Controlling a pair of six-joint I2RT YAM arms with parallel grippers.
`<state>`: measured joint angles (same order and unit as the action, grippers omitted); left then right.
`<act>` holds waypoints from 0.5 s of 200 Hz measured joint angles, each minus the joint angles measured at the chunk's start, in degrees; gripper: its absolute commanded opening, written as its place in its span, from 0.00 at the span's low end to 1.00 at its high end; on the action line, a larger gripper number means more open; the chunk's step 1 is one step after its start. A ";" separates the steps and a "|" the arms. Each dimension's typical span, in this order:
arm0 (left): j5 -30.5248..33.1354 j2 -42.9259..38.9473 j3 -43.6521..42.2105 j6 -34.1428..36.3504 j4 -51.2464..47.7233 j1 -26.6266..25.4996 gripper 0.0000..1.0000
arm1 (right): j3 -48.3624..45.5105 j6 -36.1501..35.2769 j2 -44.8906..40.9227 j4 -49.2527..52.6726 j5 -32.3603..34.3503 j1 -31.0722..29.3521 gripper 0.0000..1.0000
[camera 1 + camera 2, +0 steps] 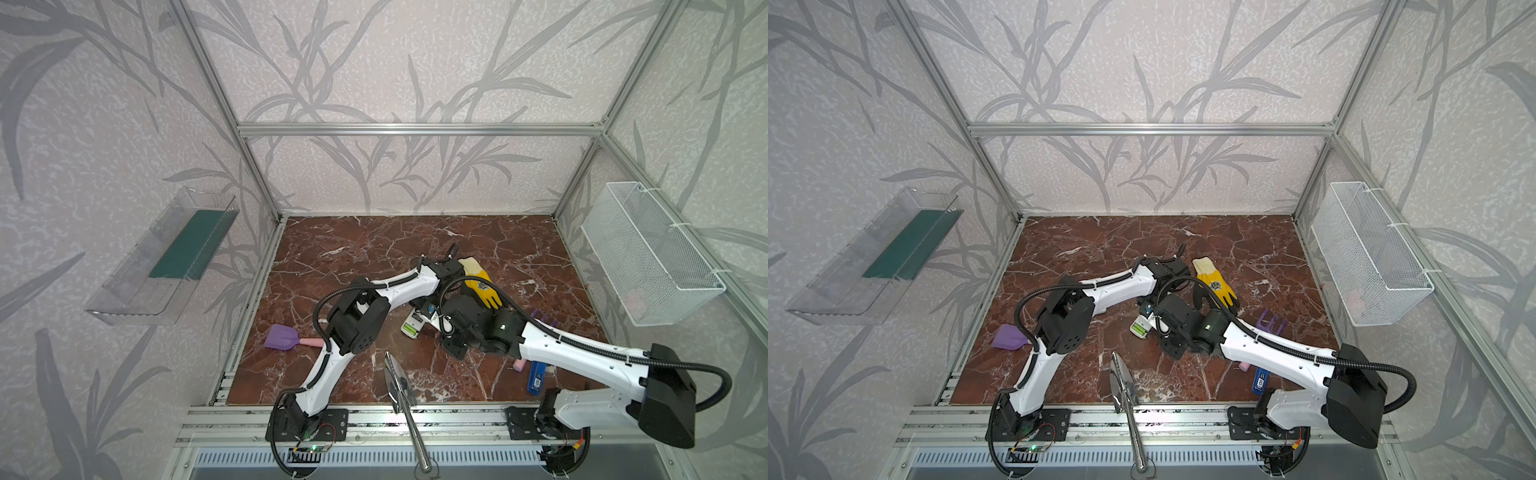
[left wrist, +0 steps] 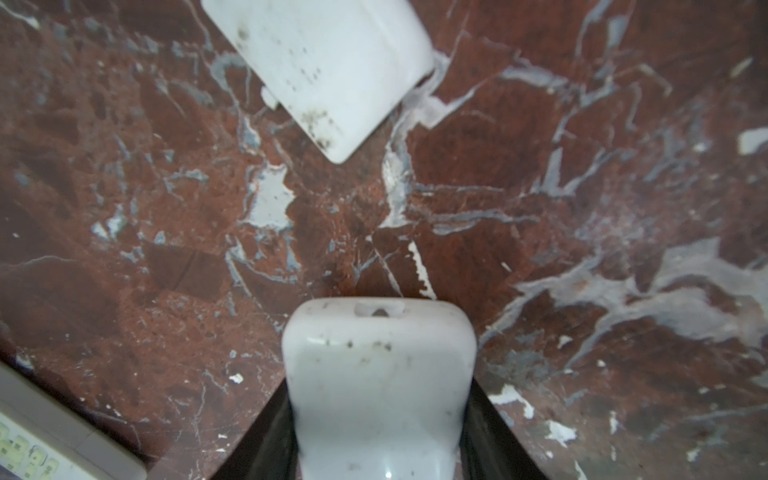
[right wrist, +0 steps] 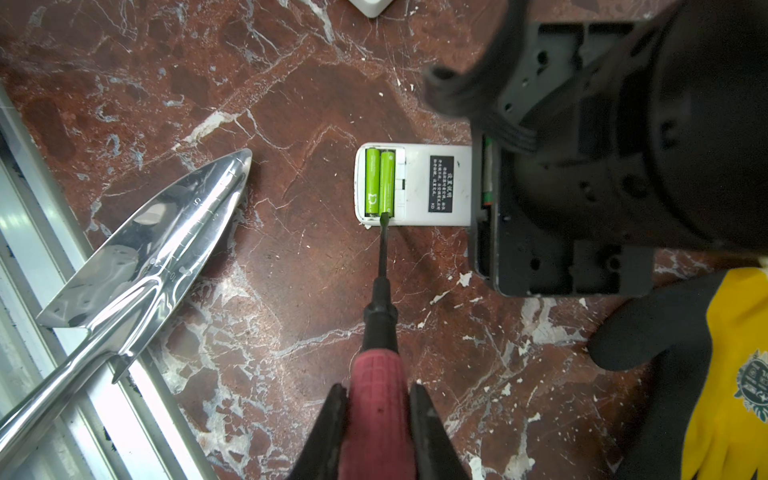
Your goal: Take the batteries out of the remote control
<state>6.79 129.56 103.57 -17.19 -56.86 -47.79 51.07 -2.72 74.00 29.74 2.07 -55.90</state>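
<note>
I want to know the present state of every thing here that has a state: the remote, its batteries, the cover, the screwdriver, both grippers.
remote control: back side up, compartment open
batteries: two lime green, both seated in the compartment
cover: off, lying on the table
screwdriver: tip at the compartment's edge, by a battery's end
left gripper: shut on the remote control
right gripper: shut on the screwdriver
</note>
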 measured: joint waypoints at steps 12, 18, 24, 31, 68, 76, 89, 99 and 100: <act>0.48 0.35 0.57 0.02 -0.55 -0.20 0.18 | 0.37 -0.13 0.35 0.26 0.00 0.00 0.00; 0.70 0.44 0.72 0.02 -0.72 -0.31 0.18 | 0.59 -0.17 0.50 0.35 0.00 0.00 0.00; 0.87 0.50 0.81 0.02 -0.81 -0.39 0.18 | 0.76 -0.20 0.63 0.37 0.00 0.00 0.00; 1.07 0.66 1.07 0.02 -1.03 -0.46 0.18 | 0.94 -0.24 0.83 0.39 0.00 0.00 0.00; 1.73 0.76 1.25 0.00 -1.29 -0.70 0.18 | 2.27 -0.35 1.40 1.95 0.22 0.00 0.00; 1.92 0.76 1.25 0.00 -1.33 -0.76 0.18 | 2.40 -0.39 1.40 2.08 0.31 0.00 0.00; 2.21 0.76 1.27 0.00 -1.42 -0.87 0.18 | 2.45 -0.44 1.38 2.36 0.46 0.00 0.00; 2.25 0.79 1.29 0.00 -1.44 -0.90 0.18 | 2.45 -0.48 1.38 2.60 0.48 0.00 0.00; 2.25 0.79 1.29 0.00 -1.44 -0.90 0.18 | 2.45 -0.48 1.38 2.62 0.48 0.00 0.00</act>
<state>9.04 130.34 104.86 -17.19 -58.30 -48.69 53.52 -3.20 75.37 32.36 2.55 -55.90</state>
